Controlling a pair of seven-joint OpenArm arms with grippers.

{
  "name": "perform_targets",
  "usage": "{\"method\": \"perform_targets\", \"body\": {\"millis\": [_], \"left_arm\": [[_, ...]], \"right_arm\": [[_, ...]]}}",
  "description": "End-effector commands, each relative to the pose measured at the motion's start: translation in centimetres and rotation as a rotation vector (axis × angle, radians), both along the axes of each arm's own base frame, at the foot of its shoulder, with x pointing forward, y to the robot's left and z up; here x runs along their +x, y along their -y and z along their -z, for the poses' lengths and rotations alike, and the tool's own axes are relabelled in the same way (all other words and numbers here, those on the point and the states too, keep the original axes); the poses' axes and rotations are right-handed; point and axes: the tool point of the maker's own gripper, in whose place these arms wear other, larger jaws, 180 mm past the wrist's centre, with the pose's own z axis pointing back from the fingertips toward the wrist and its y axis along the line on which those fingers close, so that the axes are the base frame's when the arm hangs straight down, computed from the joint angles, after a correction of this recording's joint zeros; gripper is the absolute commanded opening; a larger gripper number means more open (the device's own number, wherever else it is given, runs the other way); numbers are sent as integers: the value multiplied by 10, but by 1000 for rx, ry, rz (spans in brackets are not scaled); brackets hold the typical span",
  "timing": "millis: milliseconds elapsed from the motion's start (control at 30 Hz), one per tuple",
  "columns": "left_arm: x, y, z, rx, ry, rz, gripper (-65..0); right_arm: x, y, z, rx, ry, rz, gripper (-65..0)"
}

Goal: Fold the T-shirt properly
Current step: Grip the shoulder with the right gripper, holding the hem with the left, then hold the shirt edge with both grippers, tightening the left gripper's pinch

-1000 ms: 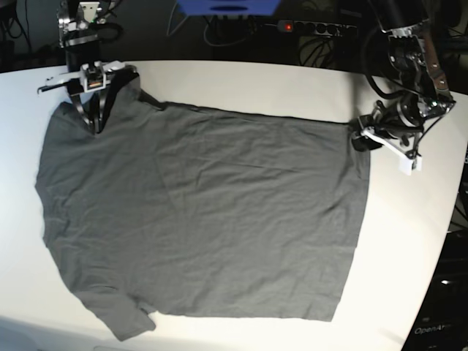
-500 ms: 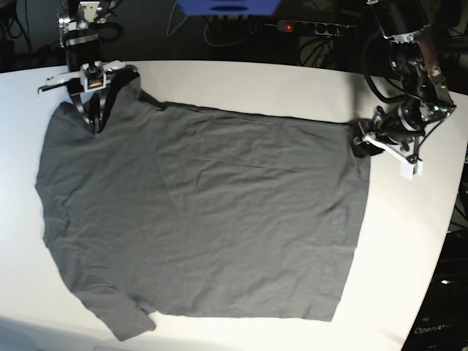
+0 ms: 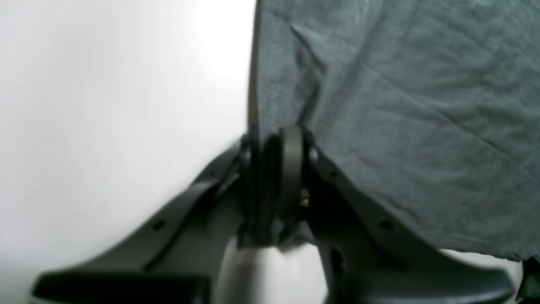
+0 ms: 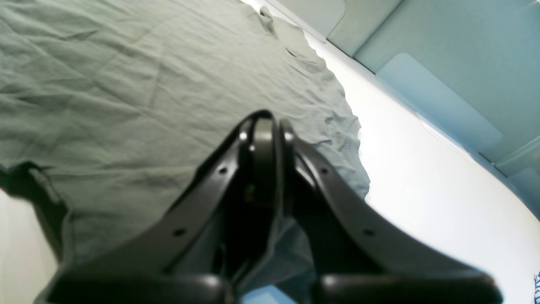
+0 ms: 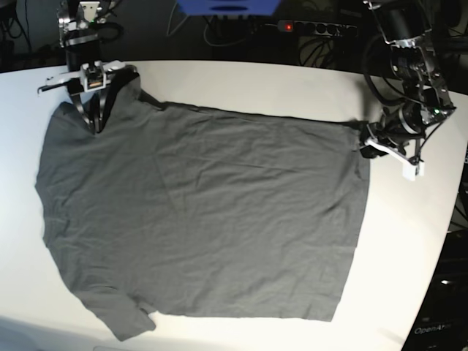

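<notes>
Left hand (image 3: 276, 139) pinched on the T-shirt (image 5: 205, 212) hem corner, right hand (image 4: 263, 126) clamped on its shoulder by the collar, shirt spread flat on the white worktop (image 5: 241, 84), both grips at the far edge

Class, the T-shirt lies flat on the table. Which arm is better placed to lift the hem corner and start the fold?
Left. The left gripper sits at the T-shirt's hem corner, fingers closed on that edge in its wrist view. The right gripper is at the far shoulder end.
</notes>
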Motion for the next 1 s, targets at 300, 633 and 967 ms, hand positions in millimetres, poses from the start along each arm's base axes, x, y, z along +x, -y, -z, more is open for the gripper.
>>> {"method": "perform_targets", "body": {"millis": [300,633,967], "left_arm": [[-14,2,8,11,-71,26,-606],[13,10,-44,66,83,62,-606],[26,11,-54,67,110,70,-606]], "right_arm": [[1,1,-11,-7,43,-3,-635],[7,0,-17,-14,66,-15,-635],[32,-6,-35,15,123,-53,-635]]}}
